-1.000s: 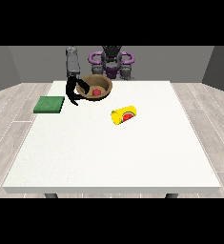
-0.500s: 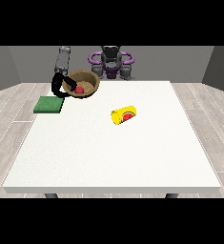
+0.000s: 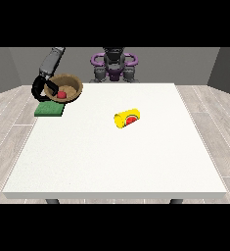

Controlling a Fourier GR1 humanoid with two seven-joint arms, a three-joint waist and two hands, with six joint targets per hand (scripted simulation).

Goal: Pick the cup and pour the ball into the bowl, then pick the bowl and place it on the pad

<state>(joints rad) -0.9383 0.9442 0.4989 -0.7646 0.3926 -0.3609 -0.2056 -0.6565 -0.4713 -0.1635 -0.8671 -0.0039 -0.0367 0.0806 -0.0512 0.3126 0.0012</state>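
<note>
A brown bowl [image 3: 67, 84] hangs tilted in the air over the table's back left corner, with a red ball [image 3: 61, 94] inside it. The hand at the view's left [image 3: 40, 86] is curled round the bowl's left rim. Just below the bowl lies the green pad [image 3: 50, 110], flat on the table. The yellow cup [image 3: 127, 118], with a red mark on its side, lies tipped over near the table's middle. The hand at the view's right does not show.
The white table [image 3: 116, 157] spreads wide toward the camera. The robot's purple and grey torso [image 3: 114, 64] stands behind the far edge. Wooden floor lies around the table.
The hand at the view's left has carried the bowl with the ball leftward from the back of the table until it hangs over the green pad. The cup has not moved.
</note>
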